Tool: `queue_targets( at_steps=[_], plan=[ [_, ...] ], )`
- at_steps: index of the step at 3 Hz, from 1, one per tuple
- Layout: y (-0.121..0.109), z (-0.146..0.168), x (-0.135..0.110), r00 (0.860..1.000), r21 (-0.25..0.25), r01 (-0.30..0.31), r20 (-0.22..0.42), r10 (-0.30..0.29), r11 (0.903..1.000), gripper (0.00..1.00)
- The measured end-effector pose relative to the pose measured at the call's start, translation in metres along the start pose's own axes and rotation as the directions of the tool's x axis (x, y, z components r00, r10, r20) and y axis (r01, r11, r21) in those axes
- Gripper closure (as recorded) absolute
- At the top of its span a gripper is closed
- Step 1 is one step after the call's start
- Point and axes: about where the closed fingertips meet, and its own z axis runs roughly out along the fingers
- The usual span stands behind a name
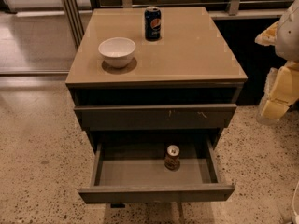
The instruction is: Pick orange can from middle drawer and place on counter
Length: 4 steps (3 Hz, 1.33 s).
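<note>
A grey-brown drawer cabinet seen from above and in front, standing on a speckled floor (37, 139). Its glossy tan top, the counter (196, 55), is the surface you will place onto. It already carries a white bowl (117, 51) near the front left and a dark blue Pepsi can (153, 23) upright at the back centre. The front right part is bare and looks like the easiest landing spot.

Below the counter, a drawer front with small pale scratches (154, 118) sits only slightly out. Under it, the middle drawer (135, 174) is pulled well out, so its inside is open to reach from above.

The orange can (172, 157) stands upright on the drawer floor, right of centre and towards the back, close under the overhang of the scratched drawer front. That overhang probably means you must come in from the front or at a slant, not straight down.

The gripper (278, 93) shows as pale cream and white shapes at the right edge, beside the cabinet and above counter height. It is well apart from the orange can and does not hold it. You cannot tell here whether it is open or closed. The pick is not yet begun.
</note>
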Motion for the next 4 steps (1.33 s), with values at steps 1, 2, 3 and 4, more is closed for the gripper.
queue_targets(
  at_steps=[1, 2, 3, 4],
  plan=[
    [0.000, 0.000, 0.000, 1.000, 0.000, 0.000, 0.000, 0.000, 1.0000, 0.00],
    [0.000, 0.000, 0.000, 1.000, 0.000, 0.000, 0.000, 0.000, 1.0000, 0.19],
    [0.004, 0.023, 0.000, 0.999, 0.004, -0.015, 0.042, 0.015, 0.9999, 0.42],
    [0.016, 0.079, 0.000, 0.990, -0.020, -0.043, 0.132, 0.045, 0.9989, 0.65]
  ],
)
